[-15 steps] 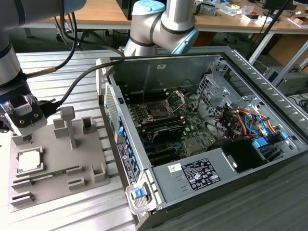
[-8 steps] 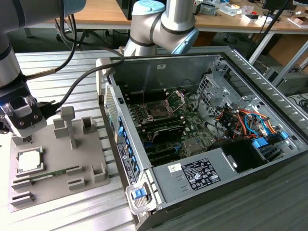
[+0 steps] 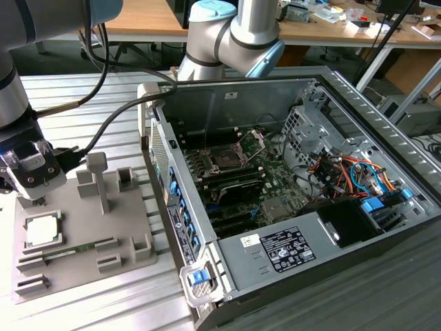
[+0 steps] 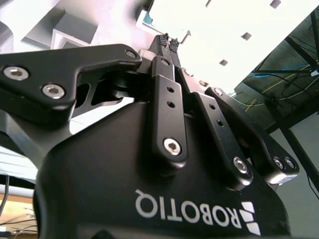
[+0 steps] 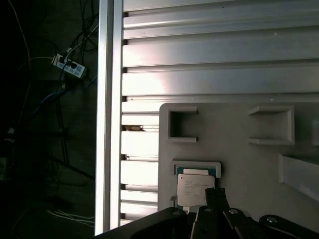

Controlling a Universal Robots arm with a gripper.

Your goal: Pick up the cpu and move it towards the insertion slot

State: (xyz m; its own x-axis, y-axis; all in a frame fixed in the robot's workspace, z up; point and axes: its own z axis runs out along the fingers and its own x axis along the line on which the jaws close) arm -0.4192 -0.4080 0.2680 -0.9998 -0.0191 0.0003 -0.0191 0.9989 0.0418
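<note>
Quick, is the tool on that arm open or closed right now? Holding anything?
Tool: closed, holding nothing; the silvery square chip lies in its grey holder just below.

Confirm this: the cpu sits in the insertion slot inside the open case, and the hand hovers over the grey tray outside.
Wrong. The exterior view shows the cpu lying on the grey tray beneath the hand, not in the insertion slot. The hand does hover over that tray outside the case.

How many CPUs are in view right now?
1. The cpu lies in a pocket of the grey fixture at the exterior view's left, just below the hand. The insertion slot in the case looks dark; whether it holds another is unclear.
</note>
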